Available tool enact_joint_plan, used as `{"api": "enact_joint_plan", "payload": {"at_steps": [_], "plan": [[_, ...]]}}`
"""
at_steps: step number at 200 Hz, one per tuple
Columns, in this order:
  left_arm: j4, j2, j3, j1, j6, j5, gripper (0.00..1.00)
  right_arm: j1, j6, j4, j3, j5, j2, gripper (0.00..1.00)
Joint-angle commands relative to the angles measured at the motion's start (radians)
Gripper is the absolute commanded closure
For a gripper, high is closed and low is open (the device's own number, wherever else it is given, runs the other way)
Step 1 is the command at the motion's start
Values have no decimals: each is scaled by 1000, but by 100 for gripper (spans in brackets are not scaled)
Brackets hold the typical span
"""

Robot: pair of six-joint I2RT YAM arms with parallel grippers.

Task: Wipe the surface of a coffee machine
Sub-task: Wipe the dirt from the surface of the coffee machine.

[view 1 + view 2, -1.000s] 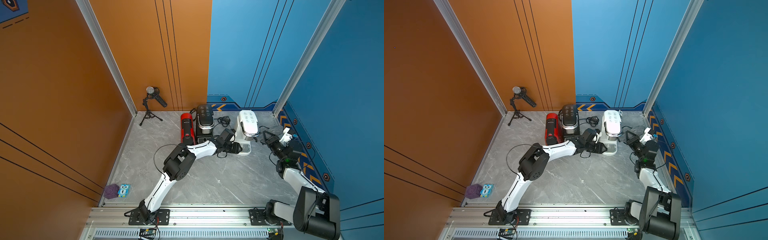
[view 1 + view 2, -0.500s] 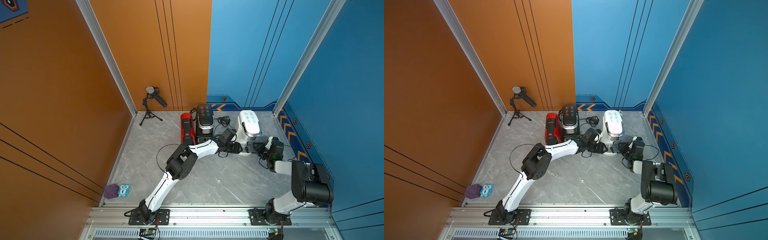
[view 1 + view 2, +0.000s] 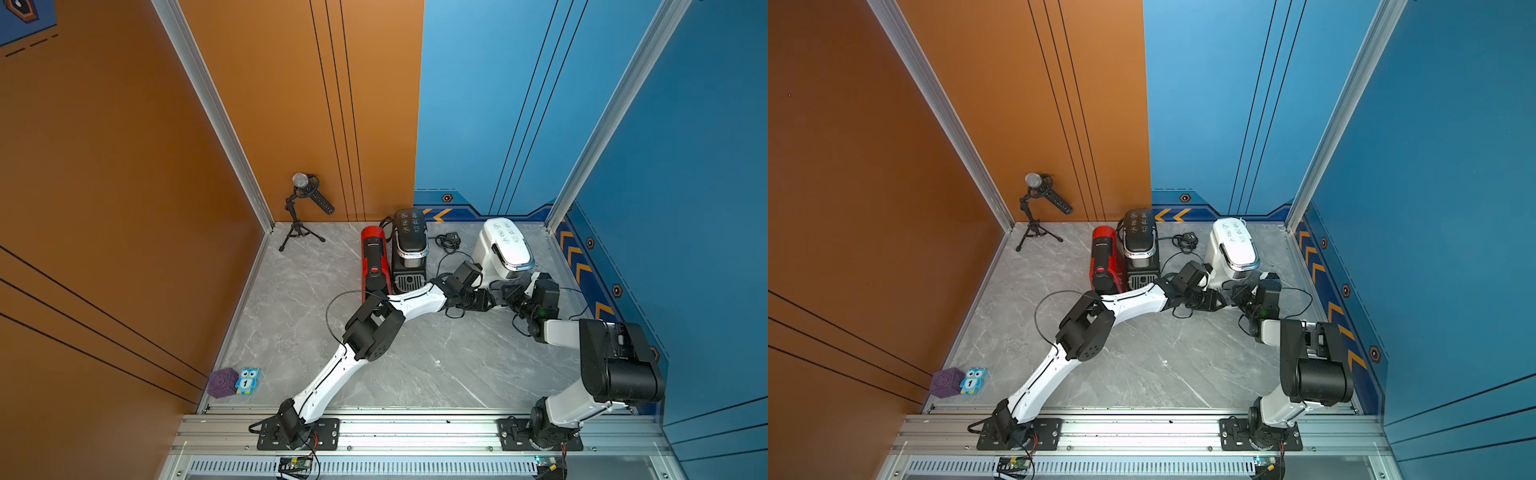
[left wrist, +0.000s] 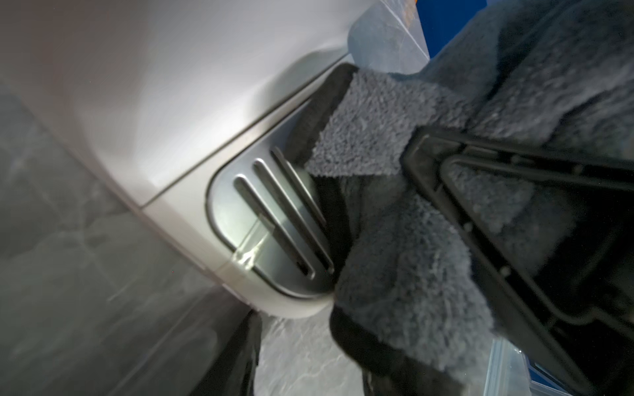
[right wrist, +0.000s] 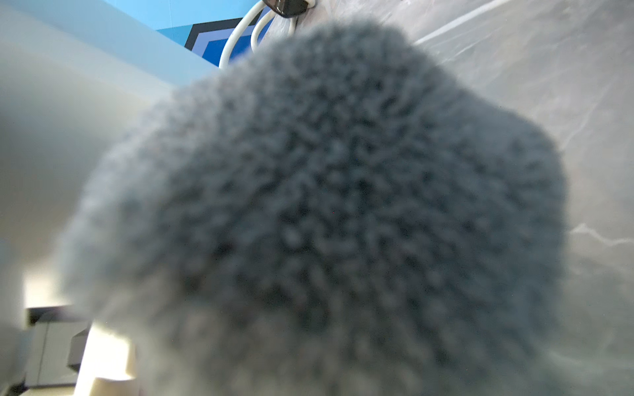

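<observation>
Two hands meet at the front foot of the white coffee machine (image 3: 505, 245), which stands at the back of the grey counter (image 3: 415, 357). The right hand (image 3: 510, 294) is pressed together on a grey microfibre cloth (image 5: 326, 205); the cloth fills its wrist view and covers part of the machine's slotted drip tray (image 4: 260, 219). The left hand (image 3: 486, 300) sits just beside it, close to the machine's base, and it is a little less than half open. A second ago the right hand was higher up beside the machine; it has since come down to the tray, while the left hand has moved slightly to the right and down.
</observation>
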Motion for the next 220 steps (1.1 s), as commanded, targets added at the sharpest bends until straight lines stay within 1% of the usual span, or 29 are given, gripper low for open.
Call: {"api": "enact_joint_plan", "payload": {"at_steps": [1, 23, 69, 85, 121, 145, 181, 193, 220], "plan": [[0, 25, 12, 2, -4, 22, 53, 10, 25, -45, -10, -31, 7, 82], [0, -11, -31, 15, 10, 19, 53, -18, 23, -75, -14, -12, -7, 82], [-1, -135, -158, 43, 65, -12, 53, -143, 13, -135, -33, -1, -70, 82], [-1, -166, -184, 45, 94, 16, 53, -152, 5, -151, -32, -15, -94, 83], [-1, -247, -249, 45, 143, -18, 53, -85, -29, -192, -39, 36, -150, 82], [0, -295, -281, 43, 171, -54, 53, -39, -5, -177, -50, 39, -151, 82], [1, -345, -317, 40, 200, -101, 53, 85, 16, -155, -35, 77, -119, 81], [1, -356, -325, 42, 206, -111, 53, 94, 27, -131, -33, 74, -87, 81], [0, -370, -348, 46, 207, -117, 53, 68, 42, -85, -43, 74, -41, 81]]}}
